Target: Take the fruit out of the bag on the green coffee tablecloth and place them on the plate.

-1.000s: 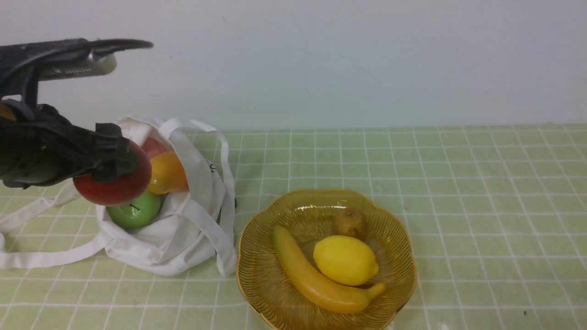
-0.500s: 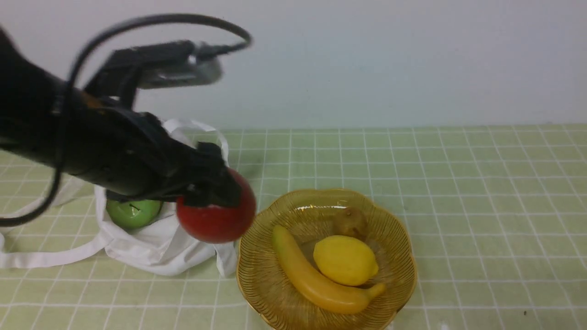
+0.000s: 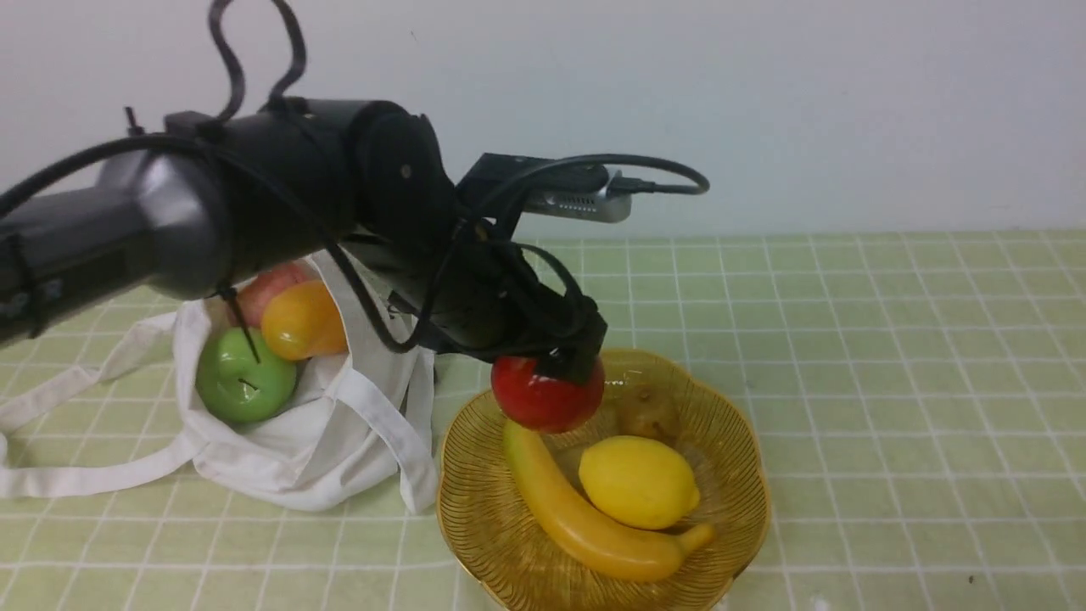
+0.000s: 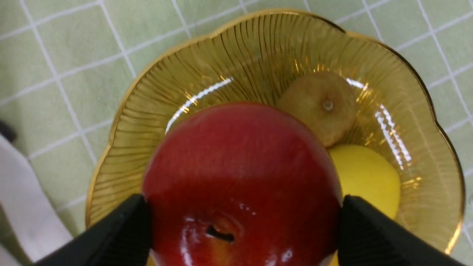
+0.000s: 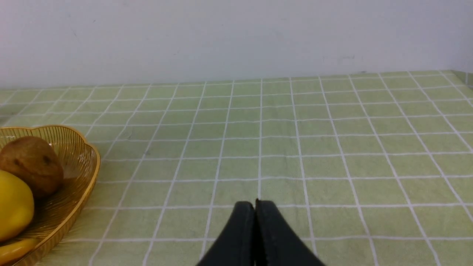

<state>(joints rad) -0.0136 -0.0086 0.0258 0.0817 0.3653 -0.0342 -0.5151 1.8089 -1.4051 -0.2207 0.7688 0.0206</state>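
Holding: the left jaws were shut on the red apple [image 3: 547,395], pressing on its two opposite sides, and the stem dimple faced the wrist camera.
Apple's place: it hung over the far-left part of the plate [image 3: 730,458], above the upper end of the banana [image 3: 585,518] and just beside the brown fruit [image 3: 649,412]. I could not tell whether it touched the banana.
Plate: it stood on the green coffee tablecloth [image 3: 891,356], just beside the bag [image 3: 322,450], and a lemon [image 3: 638,481] lay near its middle.
Bag: it lay open at the left, and the green apple [image 3: 244,382], the orange-yellow fruit [image 3: 301,322] and the pinkish fruit [image 3: 267,288] showed in its mouth.
Right jaws: they were pressed together with nothing between them, low over bare cloth to the right of the plate.
Step in hand: setting the apple down, in my judgement nearly complete, with three fruits left to move.
Doing it well: the left wrist view showed bare ribbed glass just beyond the apple, so the better way was probably to lower it there, not on the banana, and to part the jaws only when the apple rested on the glass.
Risk: the apple looked round and glossy. Dropped from above, it could roll or push the other fruit, though the raised rim should stop it.
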